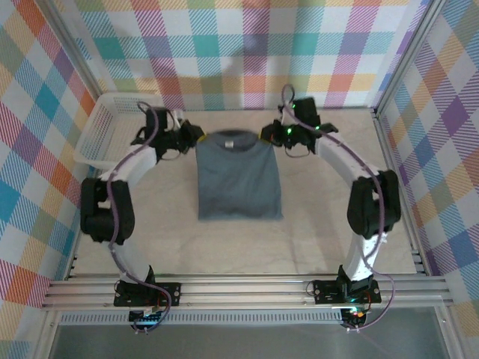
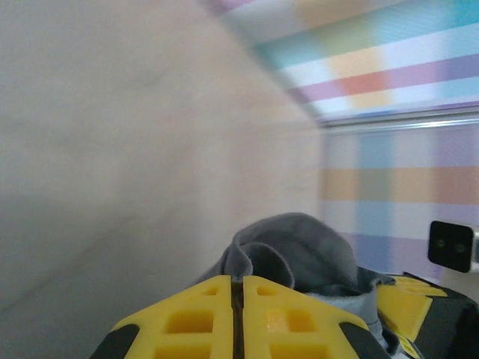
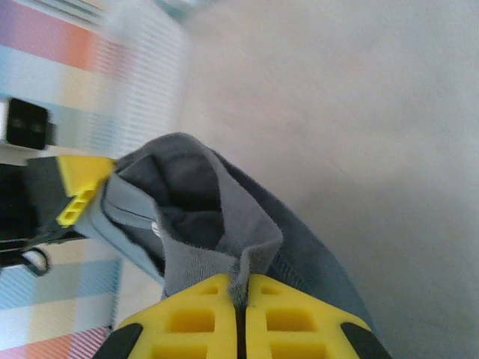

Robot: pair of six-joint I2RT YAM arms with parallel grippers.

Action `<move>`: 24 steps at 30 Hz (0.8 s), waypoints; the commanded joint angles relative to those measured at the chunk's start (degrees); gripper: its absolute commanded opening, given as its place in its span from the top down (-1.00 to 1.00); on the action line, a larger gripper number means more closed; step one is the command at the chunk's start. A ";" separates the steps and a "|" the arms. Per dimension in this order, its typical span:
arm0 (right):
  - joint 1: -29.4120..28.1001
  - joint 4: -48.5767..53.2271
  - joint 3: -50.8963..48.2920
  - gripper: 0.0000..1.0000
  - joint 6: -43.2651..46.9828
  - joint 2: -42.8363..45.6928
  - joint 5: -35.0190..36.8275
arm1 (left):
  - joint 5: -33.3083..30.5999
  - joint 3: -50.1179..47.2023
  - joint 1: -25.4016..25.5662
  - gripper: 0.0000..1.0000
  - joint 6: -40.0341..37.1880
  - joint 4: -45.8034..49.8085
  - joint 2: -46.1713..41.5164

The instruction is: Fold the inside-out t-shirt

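The t-shirt (image 1: 239, 179) is pinched at its upper corners by the closed left gripper (image 1: 193, 135) and right gripper (image 1: 263, 134); its collar (image 1: 229, 135) is pointed up-frame, long axis vertical.

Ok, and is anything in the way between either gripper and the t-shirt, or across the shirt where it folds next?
Nothing visible. The left gripper and right gripper are each shut on the t-shirt at its far edge, and the white basket sits apart at the far left.
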State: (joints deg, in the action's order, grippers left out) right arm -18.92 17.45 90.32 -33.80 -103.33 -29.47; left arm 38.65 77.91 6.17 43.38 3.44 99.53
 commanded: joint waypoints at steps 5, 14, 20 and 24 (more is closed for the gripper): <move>0.16 -10.72 -10.09 1.00 1.51 9.10 -2.97 | -1.40 -6.65 1.14 1.00 -2.25 3.40 -15.92; -5.90 -18.90 -38.41 1.00 4.65 12.45 -1.51 | -5.91 -34.86 8.47 1.00 -8.90 3.98 -19.93; -6.68 -18.74 -41.89 1.00 4.27 16.82 -2.84 | -14.69 -40.75 8.95 1.00 -13.35 2.26 -32.64; -6.70 -13.94 -36.31 1.00 6.16 15.63 5.13 | -21.50 -35.11 8.94 1.00 -16.76 4.30 -32.13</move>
State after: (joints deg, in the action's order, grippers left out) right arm -25.85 2.81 49.84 -30.33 -87.79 -29.32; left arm 23.68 38.61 14.98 31.18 9.15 66.46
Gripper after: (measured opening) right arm 0.070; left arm 0.086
